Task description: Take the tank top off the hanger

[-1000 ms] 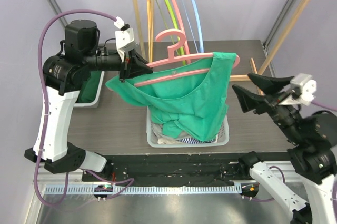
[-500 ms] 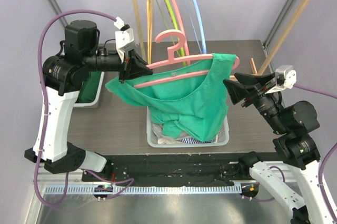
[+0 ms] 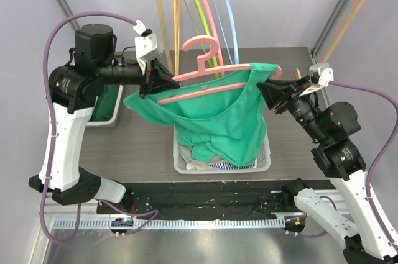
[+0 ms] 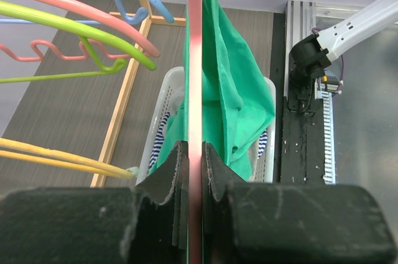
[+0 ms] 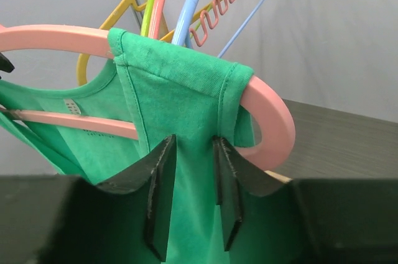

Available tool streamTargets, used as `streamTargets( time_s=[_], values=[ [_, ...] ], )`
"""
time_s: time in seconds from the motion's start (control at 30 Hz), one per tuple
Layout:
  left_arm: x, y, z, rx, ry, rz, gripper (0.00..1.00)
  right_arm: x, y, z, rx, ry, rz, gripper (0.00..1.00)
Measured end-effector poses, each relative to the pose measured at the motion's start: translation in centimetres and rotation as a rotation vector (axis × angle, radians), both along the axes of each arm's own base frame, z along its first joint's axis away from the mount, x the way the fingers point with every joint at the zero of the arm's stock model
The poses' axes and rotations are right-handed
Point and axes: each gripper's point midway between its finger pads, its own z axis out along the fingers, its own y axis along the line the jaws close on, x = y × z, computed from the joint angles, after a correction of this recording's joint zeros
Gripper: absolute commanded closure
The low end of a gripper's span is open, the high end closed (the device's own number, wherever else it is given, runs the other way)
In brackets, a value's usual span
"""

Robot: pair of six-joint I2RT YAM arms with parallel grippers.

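Top external view: swung the right gripper (image 3: 265,94) in from well clear on the right, all inside the last second, and brought it up against the far end of the hanger (image 3: 199,72). Drew its jaws closer together on the way in. Kept the left gripper (image 3: 152,81) unmoved throughout, clamped on the hanger's other end and holding the lot up over the white basket (image 3: 178,159).

Looked like the set-up for the pull: one end pinned, the other about to be pinched and peeled off. Nothing removed so far.

Over on the right wrist view: parked the right gripper (image 5: 193,146) just under the strap (image 5: 180,71), one finger on either side of a band of green cloth. Half closed, with a plain gap left, so neither clenched nor grasping anything yet. Hard to call from this angle: cloth truly between the fingers, or only behind them?

On the left wrist view: bit down tight on the pink bar with the left gripper (image 4: 194,158), with no daylight either side.

As for the tank top (image 3: 227,121): still threaded on the hanger at both shoulders. Soft green knit with neatly stitched hems and a small label inside the neckline. Looped snugly round the hanger's curved tip at the right strap. Sagged loose through the body, hem down into the basket on top of other laundry. Limp and stretchy by the look of it, likely to slide off once tugged outward past that tip.
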Motion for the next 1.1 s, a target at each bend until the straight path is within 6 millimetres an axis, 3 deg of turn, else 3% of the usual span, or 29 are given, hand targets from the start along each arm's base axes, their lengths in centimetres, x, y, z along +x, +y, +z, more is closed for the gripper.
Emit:
streamTargets(
  time_s=[0.1,0.2,0.3,0.6,0.77,0.97,1.1],
  values=[
    [-0.1,0.0,0.1,-0.003,0.000,-0.006,0.97,-0.1,0.1,0.1,0.001,-0.002,0.011,0.73],
    [-0.2,-0.1,0.1,-0.005,0.001,-0.011,0.97,-0.4,0.2,0.4,0.004,-0.013,0.023,0.90],
    [-0.3,-0.1,0.1,-0.008,0.002,-0.017,0.97,-0.7,0.5,0.9,0.015,-0.027,0.044,0.99],
    [-0.3,-0.1,0.1,-0.007,-0.005,-0.021,0.96,-1.1,0.9,3.2,0.065,-0.064,0.074,0.99],
    [-0.2,-0.1,0.1,-0.002,-0.024,-0.023,0.96,-1.6,-1.5,5.0,0.124,-0.103,-0.036,0.99],
    [-0.1,-0.1,0.1,0.002,-0.043,-0.028,0.96,-2.8,-7.0,6.9,0.254,-0.145,-0.278,0.99],
    [-0.1,-0.1,0.1,0.003,-0.044,-0.028,0.96,-1.9,-9.9,6.5,0.302,-0.119,-0.442,0.99]
  ],
)
